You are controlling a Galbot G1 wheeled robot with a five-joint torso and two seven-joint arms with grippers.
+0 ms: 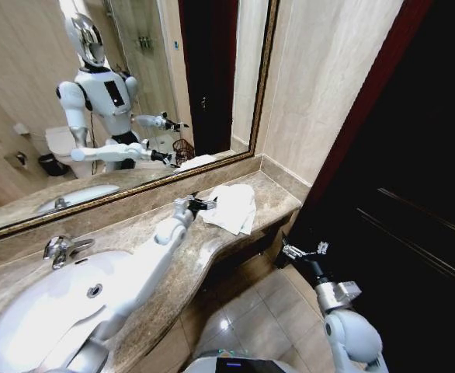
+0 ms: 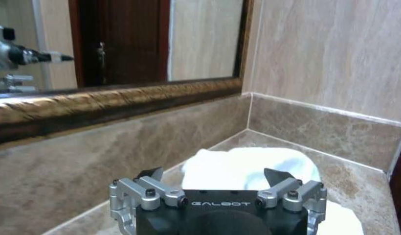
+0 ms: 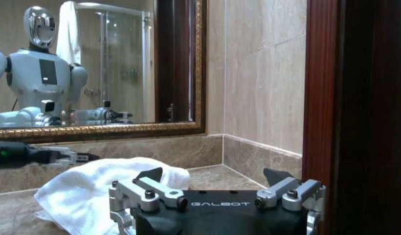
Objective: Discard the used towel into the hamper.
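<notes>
Soft, warm indoor light fills the room, brightest on the beige wall tiles (image 1: 321, 85) and the white towel (image 1: 234, 206). The dark door (image 1: 414, 179) falls almost black in the head view. That view bends strongly at its edges, stretching the sink (image 1: 49, 311). Beyond the open jaws of the left gripper (image 2: 215, 177) the towel glares pale and detail is slightly soft; the mirror (image 3: 96, 63) is somewhat hazy.

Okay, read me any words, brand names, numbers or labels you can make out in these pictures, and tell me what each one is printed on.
"GALBOT": on the black body of the left gripper, open, facing the towel.
"GALBOT": on the black body of the right gripper, open.
No other text is readable.
</notes>
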